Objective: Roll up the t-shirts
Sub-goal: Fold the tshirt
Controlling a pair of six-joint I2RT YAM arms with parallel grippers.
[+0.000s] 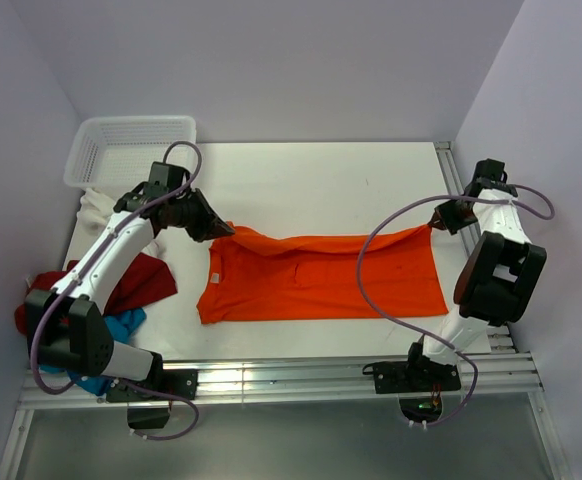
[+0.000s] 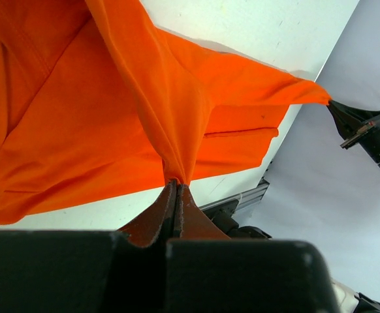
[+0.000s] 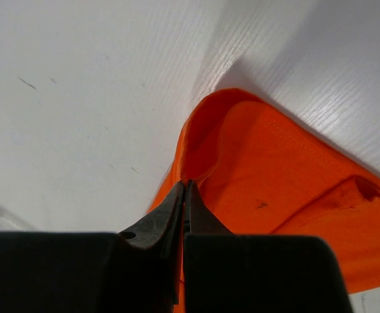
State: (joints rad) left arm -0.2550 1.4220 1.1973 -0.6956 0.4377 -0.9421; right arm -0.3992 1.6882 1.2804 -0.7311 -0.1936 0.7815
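The bright orange t-shirt (image 1: 321, 280) lies spread across the middle of the white table (image 1: 321, 180), its far edge lifted and stretched between both grippers. My left gripper (image 1: 223, 230) is shut on the shirt's far left corner; in the left wrist view the jaws (image 2: 177, 184) pinch a bunched fold of orange cloth (image 2: 111, 111). My right gripper (image 1: 437, 226) is shut on the far right corner; in the right wrist view the jaws (image 3: 187, 185) pinch the orange hem (image 3: 275, 169). A dark red shirt (image 1: 136, 285), a turquoise one (image 1: 121, 328) and a white one (image 1: 96, 210) lie piled at the left.
A white perforated basket (image 1: 131, 148) stands at the back left corner. Grey walls close in the table on three sides. A metal rail (image 1: 301, 375) runs along the near edge by both arm bases. The right arm's cable (image 1: 371, 250) loops over the shirt.
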